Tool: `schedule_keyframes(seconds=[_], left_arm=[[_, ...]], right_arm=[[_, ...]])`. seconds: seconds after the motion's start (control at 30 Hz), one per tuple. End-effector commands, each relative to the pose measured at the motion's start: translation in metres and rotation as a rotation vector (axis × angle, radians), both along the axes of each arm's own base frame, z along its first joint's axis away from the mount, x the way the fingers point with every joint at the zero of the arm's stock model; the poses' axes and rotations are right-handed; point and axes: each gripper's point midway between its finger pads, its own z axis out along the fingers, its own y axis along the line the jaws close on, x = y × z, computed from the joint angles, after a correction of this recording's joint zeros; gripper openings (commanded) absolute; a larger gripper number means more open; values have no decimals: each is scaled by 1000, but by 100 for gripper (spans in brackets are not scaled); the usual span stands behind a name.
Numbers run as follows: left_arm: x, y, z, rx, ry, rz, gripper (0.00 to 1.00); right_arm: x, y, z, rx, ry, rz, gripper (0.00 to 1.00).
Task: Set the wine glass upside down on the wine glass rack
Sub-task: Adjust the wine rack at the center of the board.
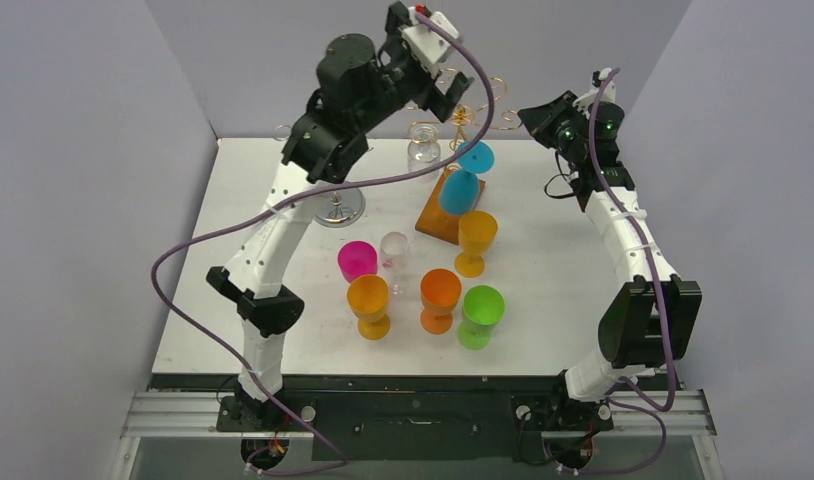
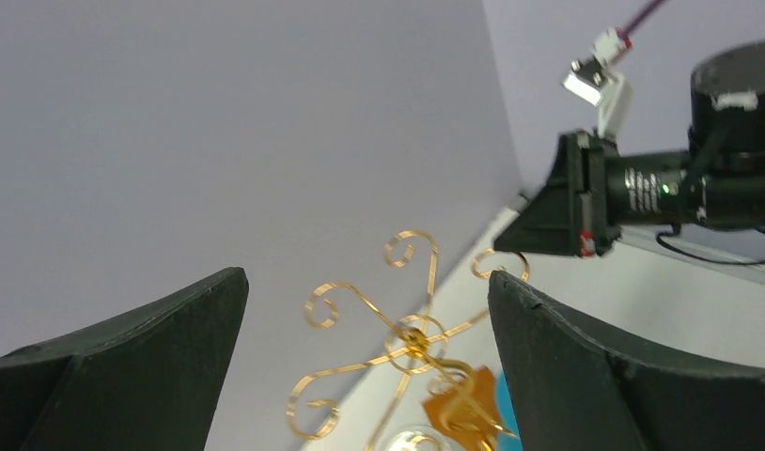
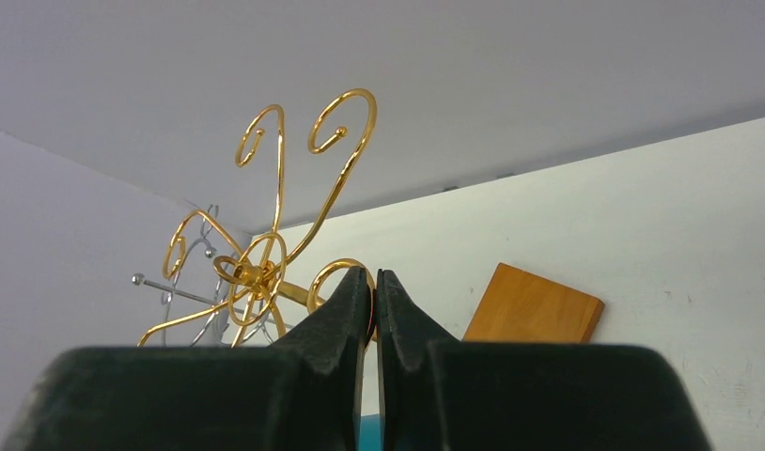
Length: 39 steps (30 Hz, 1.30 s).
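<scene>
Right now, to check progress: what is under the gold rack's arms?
A blue wine glass hangs upside down over the wooden base. The left gripper covers part of the rack's arms.

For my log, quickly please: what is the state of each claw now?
Left claw: open, holding nothing.
Right claw: closed beside a gold rack wire; whether it grips the wire cannot be told.

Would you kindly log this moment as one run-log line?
left tool open, empty, at gold rack | right tool shut at rack | blue glass hanging inverted on rack
</scene>
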Motion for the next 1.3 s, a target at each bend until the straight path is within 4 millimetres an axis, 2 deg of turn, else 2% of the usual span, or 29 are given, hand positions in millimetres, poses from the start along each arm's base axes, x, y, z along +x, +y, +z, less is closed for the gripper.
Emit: schedule_keyframes(seconds=[0.0, 0.07, 0.1, 0.23, 0.43, 0.63, 0.73, 0.87, 1.0, 1.07, 1.17, 1.27], left_arm=[[24, -30, -97, 67, 311, 23, 99], [23, -39, -105, 66, 331, 10, 100], [23, -42, -107, 68, 336, 9, 100], [22, -48, -115, 63, 358, 3, 100], [28, -56, -122, 0, 417, 13, 91], [32, -65, -125, -2, 396, 10, 85], [40, -54, -121, -19, 392, 51, 83], [46, -32, -108, -51, 389, 89, 82], [47, -9, -100, -62, 390, 117, 82], [47, 1, -99, -61, 395, 128, 82], [46, 12, -98, -62, 404, 135, 82], [45, 21, -92, -80, 408, 136, 82]], right_arm=[[5, -14, -49, -35, 161, -45, 0], [7, -15, -49, -37, 161, -48, 0], [10, -29, -51, -37, 166, -78, 0], [18, -39, -52, -20, 169, -93, 7], [20, -35, -38, -2, 125, -76, 13], [10, -25, -32, -10, 109, -66, 10], [2, -22, -34, -26, 117, -76, 12], [-5, -25, -30, -26, 117, -96, 24], [-6, -42, -18, 1, 100, -129, 39], [-7, -51, -9, 13, 83, -145, 44], [-11, -68, -3, 27, 75, -184, 42], [-15, -81, -17, 59, 105, -214, 40]])
